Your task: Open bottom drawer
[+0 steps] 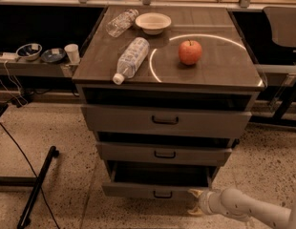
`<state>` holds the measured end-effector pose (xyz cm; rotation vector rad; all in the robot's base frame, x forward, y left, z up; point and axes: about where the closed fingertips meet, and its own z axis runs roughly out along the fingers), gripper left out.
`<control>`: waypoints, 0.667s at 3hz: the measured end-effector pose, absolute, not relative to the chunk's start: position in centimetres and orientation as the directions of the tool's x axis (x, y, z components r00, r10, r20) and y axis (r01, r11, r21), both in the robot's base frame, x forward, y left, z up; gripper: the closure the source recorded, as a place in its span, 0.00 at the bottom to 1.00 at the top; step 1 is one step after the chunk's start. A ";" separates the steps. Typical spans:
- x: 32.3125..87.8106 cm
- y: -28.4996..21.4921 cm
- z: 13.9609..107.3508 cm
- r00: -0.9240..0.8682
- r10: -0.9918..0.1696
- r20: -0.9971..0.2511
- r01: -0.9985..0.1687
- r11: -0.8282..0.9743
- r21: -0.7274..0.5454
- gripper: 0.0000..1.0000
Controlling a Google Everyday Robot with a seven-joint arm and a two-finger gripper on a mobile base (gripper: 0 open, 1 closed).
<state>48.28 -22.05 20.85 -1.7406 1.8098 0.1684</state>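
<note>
The bottom drawer point(138, 190) is the narrowest of three grey drawers and has a small dark pull handle point(163, 194) at its centre. It stands pulled out a little, with a dark gap above its front. My gripper point(195, 202) is low at the drawer front's right end, to the right of the handle, on the end of my white arm point(248, 209) that comes in from the lower right.
The medium drawer point(162, 152) and the widest top drawer point(164, 120) sit above. On the cabinet top lie an apple point(190, 52), two plastic bottles point(131, 58), and a bowl point(153, 22). A black stand leg point(37, 187) lies on the floor at left.
</note>
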 end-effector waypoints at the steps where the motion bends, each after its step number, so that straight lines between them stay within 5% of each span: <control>1: 48.3 -22.1 20.9 0.056 -0.861 -0.505 -0.939 0.126 -0.319 0.42; 2: 50.7 -22.8 20.3 0.045 -0.860 -0.509 -0.946 0.128 -0.298 0.42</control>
